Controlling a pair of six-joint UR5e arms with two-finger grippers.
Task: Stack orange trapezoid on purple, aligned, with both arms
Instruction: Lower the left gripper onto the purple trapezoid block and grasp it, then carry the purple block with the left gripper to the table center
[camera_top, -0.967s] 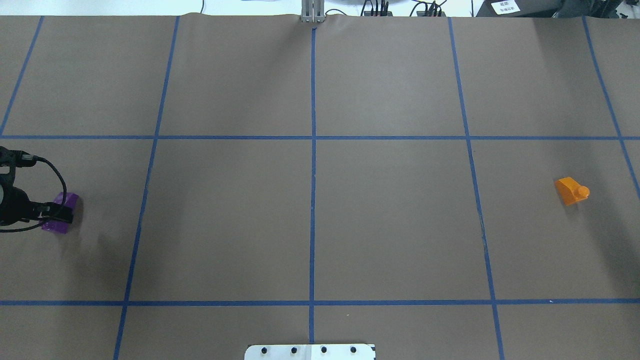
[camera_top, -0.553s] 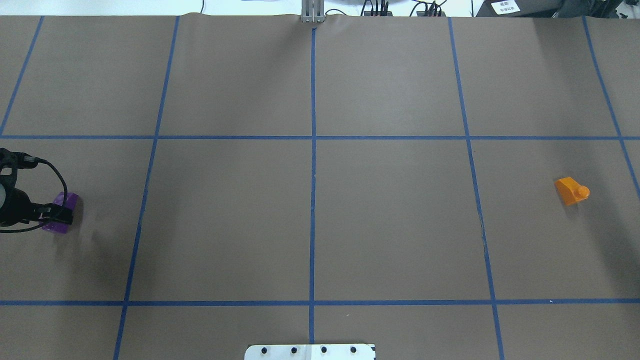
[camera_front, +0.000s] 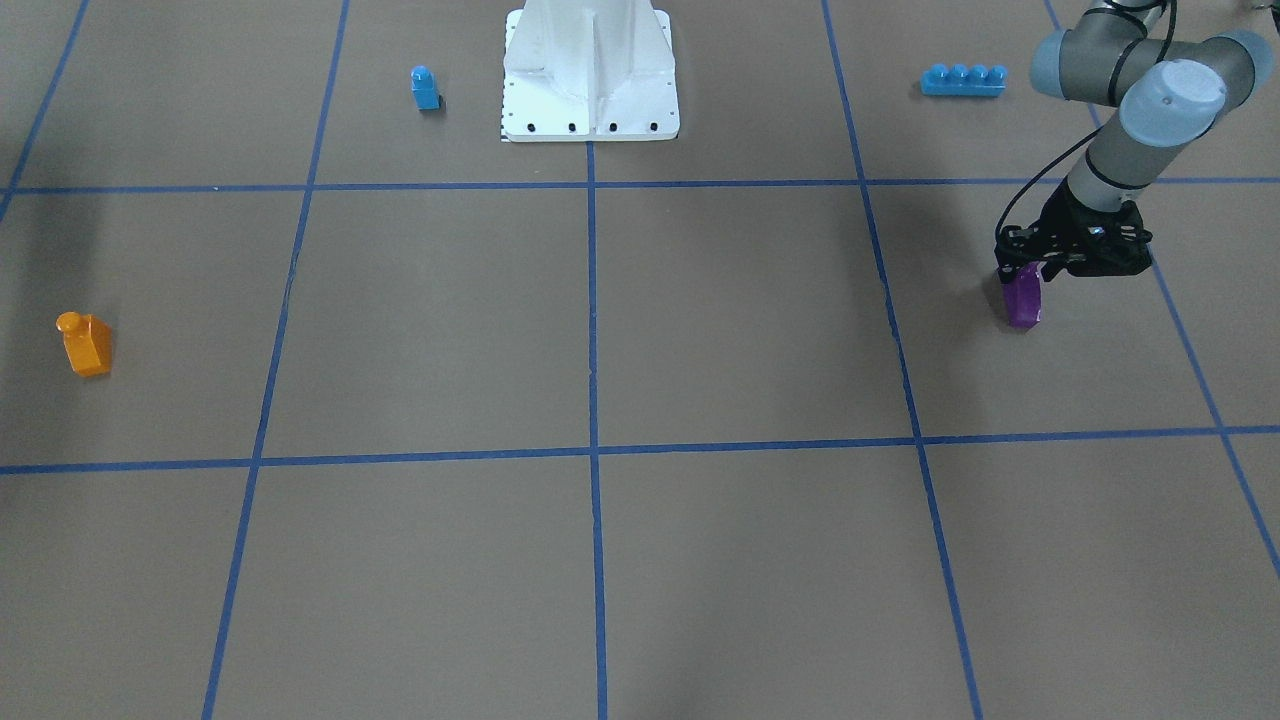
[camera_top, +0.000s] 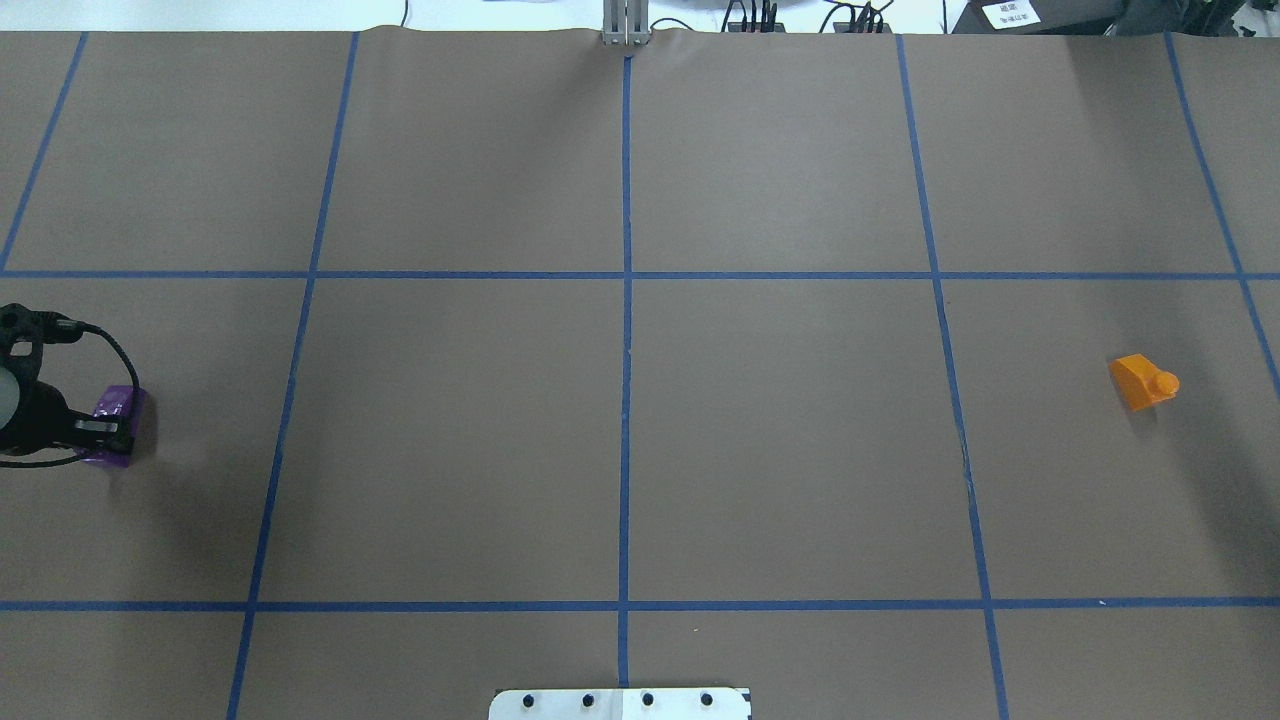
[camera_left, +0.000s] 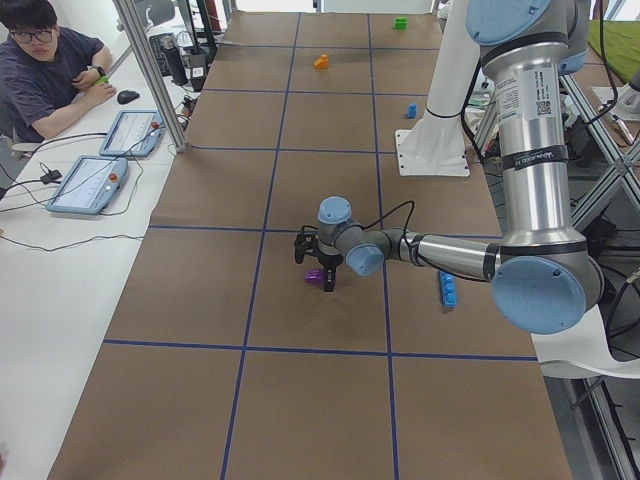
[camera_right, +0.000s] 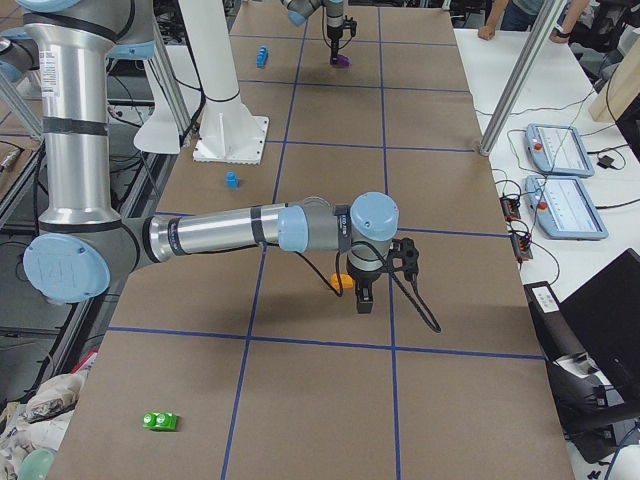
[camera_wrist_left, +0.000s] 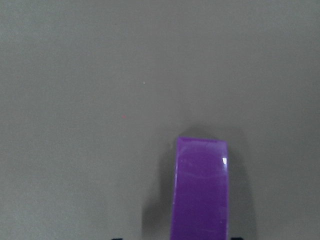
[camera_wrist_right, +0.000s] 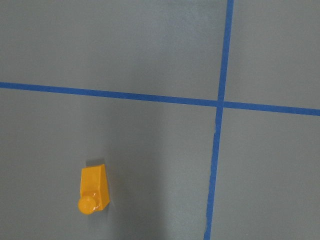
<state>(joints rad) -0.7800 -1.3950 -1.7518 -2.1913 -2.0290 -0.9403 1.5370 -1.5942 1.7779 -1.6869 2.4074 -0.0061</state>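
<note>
The purple block (camera_top: 118, 403) is at the far left, under my left gripper (camera_top: 116, 432), which is closing on it. In the front view it lies under the left gripper (camera_front: 1024, 272) as a narrow purple piece (camera_front: 1022, 305) on the table. The left wrist view shows its smooth purple face (camera_wrist_left: 201, 190) over its shadow. The orange trapezoid (camera_top: 1143, 382) lies on the table at the far right, also in the right wrist view (camera_wrist_right: 94, 190). My right gripper (camera_right: 362, 300) hovers beside the orange block (camera_right: 342, 281); it is open.
A small blue single-stud block (camera_front: 425, 88) and a long blue four-stud brick (camera_front: 963, 80) lie near the white robot base (camera_front: 590, 70). A green block (camera_right: 160, 421) lies near the right end. An operator (camera_left: 45, 70) sits beside the table with tablets.
My left gripper has come down to the purple block and is closing on it. The orange block has not moved.
</note>
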